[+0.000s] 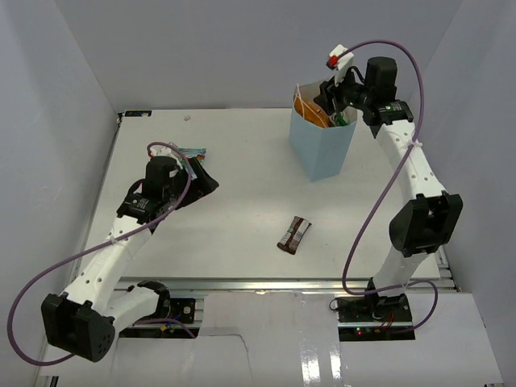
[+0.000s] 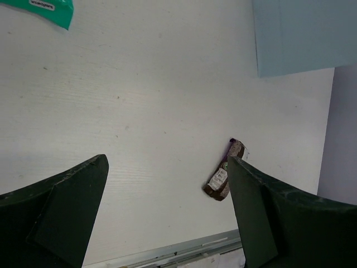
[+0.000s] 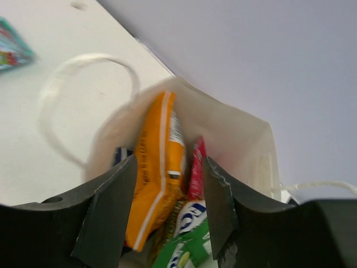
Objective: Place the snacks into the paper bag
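Drop-off step: right end effector (image 3: 170, 167), jaws parted, hangs over light-blue paper bag (image 1: 322, 153), orange chip bag (image 3: 156, 167) inside. Left end effector (image 2: 167, 162) spread wide, empty. Likely next: lift dark brown bar (image 1: 294, 235) or teal-green-red pouch (image 1: 192, 151) off tabletop (image 1: 242, 185).

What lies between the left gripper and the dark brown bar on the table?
Nothing: only bare white table separates the left gripper and the dark brown bar, shown in the top view.

The left hand (image 2: 167, 161) hangs over the tabletop (image 2: 139, 100), fingers spread wide. The dark brown bar (image 2: 225, 177) lies flat, apart from the paper bag (image 2: 301, 33).
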Controlling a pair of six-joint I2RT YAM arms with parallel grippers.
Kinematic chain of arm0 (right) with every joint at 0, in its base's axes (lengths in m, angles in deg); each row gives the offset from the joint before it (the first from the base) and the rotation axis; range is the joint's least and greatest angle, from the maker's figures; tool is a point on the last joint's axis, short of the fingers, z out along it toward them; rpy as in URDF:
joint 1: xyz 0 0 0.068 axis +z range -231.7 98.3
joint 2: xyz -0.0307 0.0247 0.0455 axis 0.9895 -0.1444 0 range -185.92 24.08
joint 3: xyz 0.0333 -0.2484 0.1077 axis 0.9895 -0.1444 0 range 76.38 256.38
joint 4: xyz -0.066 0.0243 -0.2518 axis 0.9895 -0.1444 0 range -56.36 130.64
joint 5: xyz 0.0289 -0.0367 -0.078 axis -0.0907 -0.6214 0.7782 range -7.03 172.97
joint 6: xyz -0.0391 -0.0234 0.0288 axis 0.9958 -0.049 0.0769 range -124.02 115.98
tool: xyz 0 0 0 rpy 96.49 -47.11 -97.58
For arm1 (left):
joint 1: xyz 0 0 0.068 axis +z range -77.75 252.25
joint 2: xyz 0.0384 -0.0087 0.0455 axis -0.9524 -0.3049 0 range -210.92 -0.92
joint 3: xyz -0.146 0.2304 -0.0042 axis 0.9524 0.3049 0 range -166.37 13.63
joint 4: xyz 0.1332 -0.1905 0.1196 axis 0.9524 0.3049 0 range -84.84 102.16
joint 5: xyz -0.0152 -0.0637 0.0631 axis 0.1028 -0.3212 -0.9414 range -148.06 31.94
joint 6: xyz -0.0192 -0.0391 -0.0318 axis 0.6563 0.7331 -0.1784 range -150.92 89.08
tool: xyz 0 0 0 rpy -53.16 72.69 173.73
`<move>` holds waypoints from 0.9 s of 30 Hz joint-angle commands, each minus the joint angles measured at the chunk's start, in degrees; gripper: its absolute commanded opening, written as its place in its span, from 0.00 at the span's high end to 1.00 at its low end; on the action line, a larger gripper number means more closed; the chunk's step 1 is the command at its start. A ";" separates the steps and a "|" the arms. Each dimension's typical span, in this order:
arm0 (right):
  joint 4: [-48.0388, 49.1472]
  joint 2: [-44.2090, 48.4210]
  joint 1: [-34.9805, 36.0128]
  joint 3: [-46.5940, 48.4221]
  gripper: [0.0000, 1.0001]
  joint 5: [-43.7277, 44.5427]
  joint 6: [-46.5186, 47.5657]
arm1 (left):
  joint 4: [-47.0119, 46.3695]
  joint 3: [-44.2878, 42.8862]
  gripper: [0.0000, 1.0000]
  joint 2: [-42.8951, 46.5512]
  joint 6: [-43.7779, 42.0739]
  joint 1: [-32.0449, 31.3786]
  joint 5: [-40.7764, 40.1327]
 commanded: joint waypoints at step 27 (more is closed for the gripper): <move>-19.13 26.65 -0.46 -32.78 0.41 -33.18 10.31 | 1.38 -37.81 0.13 -56.65 -27.13 25.64 5.69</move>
